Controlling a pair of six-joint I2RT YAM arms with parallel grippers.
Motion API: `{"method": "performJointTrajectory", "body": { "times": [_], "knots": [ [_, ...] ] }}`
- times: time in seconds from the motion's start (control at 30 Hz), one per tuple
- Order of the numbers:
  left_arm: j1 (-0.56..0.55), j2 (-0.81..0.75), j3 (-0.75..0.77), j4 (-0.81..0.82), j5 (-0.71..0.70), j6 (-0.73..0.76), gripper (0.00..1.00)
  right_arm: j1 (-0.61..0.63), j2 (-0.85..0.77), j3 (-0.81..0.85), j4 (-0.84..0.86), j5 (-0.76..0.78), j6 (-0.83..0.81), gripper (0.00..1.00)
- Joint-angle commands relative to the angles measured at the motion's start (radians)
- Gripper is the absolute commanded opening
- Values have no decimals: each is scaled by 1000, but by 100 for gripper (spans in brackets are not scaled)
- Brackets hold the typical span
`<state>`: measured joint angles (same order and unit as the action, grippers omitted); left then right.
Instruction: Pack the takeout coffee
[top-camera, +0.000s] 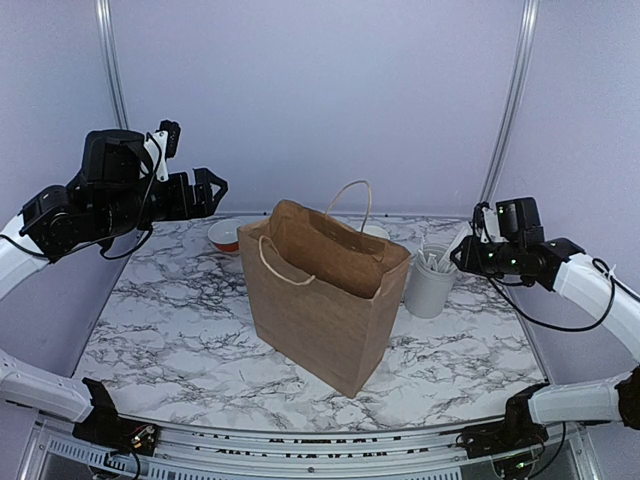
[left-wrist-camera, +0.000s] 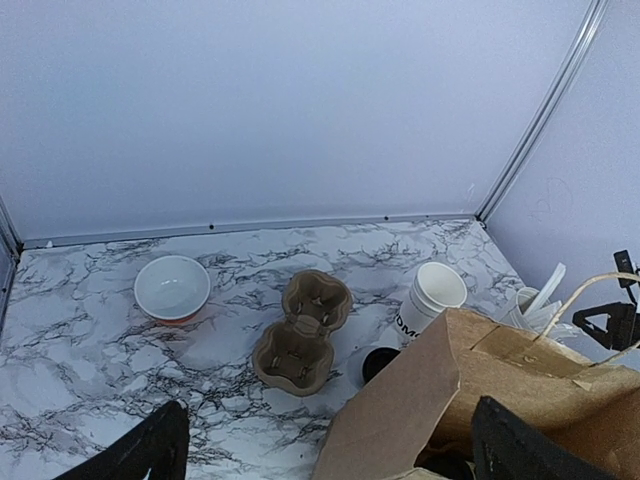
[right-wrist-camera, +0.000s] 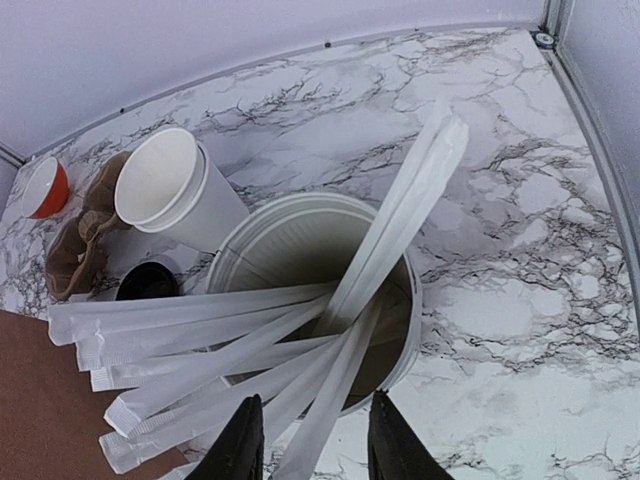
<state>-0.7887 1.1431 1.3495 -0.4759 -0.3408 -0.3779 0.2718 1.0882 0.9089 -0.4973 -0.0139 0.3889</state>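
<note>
The brown paper bag stands open in the middle of the marble table. It hides the takeout coffee from the overhead view. The right gripper hangs right of the bag, over the white utensil holder. Its jaws stand partly apart and straddle the paper-wrapped utensils without visibly pinching any.

The left gripper is raised at the far left with its jaws spread wide and nothing in them.

The takeout coffee stands upright just behind the bag, black lid up, so its long axis is vertical. It is just left of the holder, near the stacked lidless cups and right of the pulp cup carrier. A white bowl sits farther left.

The coffee lies left of the right gripper, and that arm looks much the nearer. A reach from it would probably have to clear the utensils first.
</note>
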Motion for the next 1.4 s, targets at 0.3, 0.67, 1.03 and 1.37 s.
{"method": "performJointTrajectory", "body": {
  "times": [0.3,0.67,1.03,1.37],
  "knots": [
    [6,-39,-20,17,2,2,99,0,45,-10,76,48,-13,21],
    [8,-40,-18,17,8,2,99,48,77,100,0,129,-31,0],
    [9,-44,-21,17,10,8,99,106,121,260,-142,203,-54,0],
    [11,-43,-18,16,12,14,99,129,143,423,-298,173,-85,0]
  ]
}}
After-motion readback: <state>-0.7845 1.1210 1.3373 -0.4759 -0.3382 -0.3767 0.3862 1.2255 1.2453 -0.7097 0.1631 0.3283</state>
